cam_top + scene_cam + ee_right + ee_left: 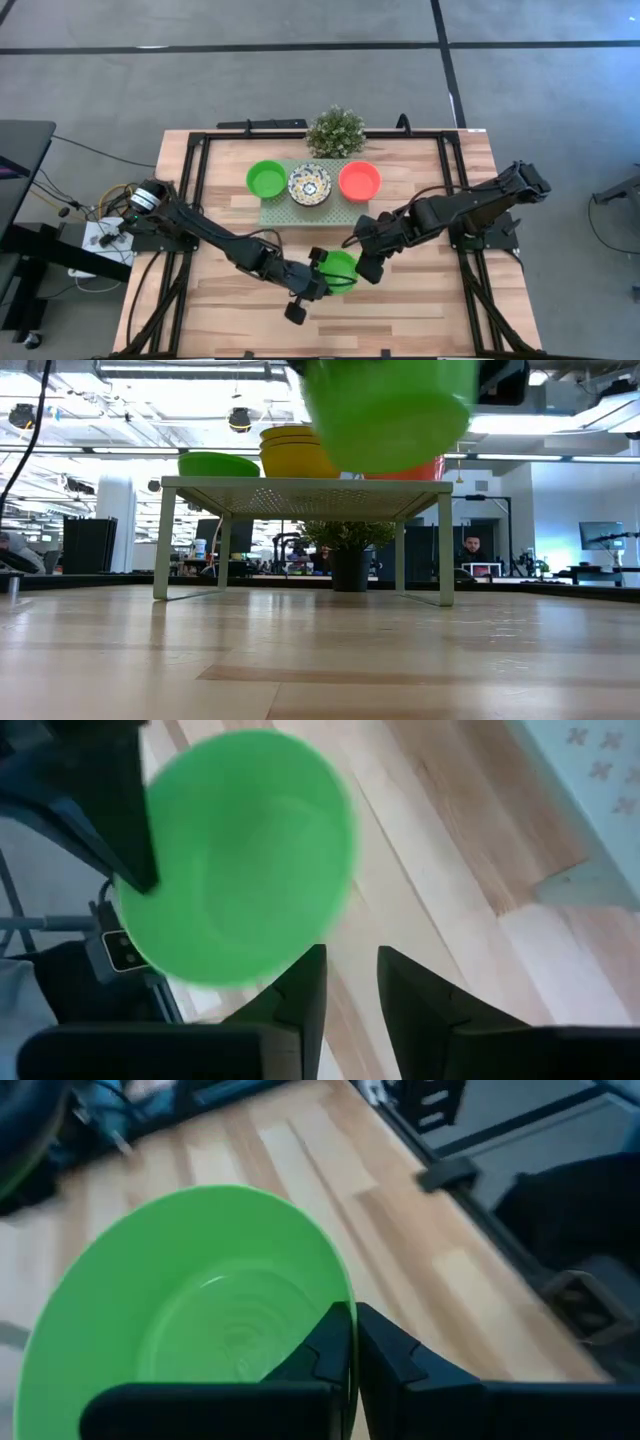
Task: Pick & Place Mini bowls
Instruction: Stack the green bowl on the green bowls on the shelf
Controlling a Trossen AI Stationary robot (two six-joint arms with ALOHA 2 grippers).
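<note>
- Seen from above, the left gripper (322, 279) sits in the lower centre of the frame, its jaws pinched on the rim of a green mini bowl (340, 270) held above the wooden table (420, 310).
- The left wrist view shows the two dark fingers (335, 1350) closed to a narrow slit over the bowl's edge, one inside the rim and one outside, with the bowl's open hollow (200, 1320) facing the camera.
- The right gripper (366, 268) hovers just beside the same bowl on its right side in the overhead frame; in the right wrist view its fingers (305, 985) stand a little apart with bare table between them, gripping nothing, and the bowl (240, 860) lies just beyond their tips.
- From table height, the carried bowl (390, 410) hangs clear of the tabletop at the top centre of the frame, nearer the lens than the platform.
- Behind it, in the upper middle of the overhead frame, the pale green perforated platform (275, 212) carries three more bowls in a row: a green one (266, 179) at left, a patterned white one (309, 185) in the middle, an orange-red one (359, 181) at right.
- A small bushy plant (335, 132) stands at the table's far edge, just above the platform in the overhead frame.
</note>
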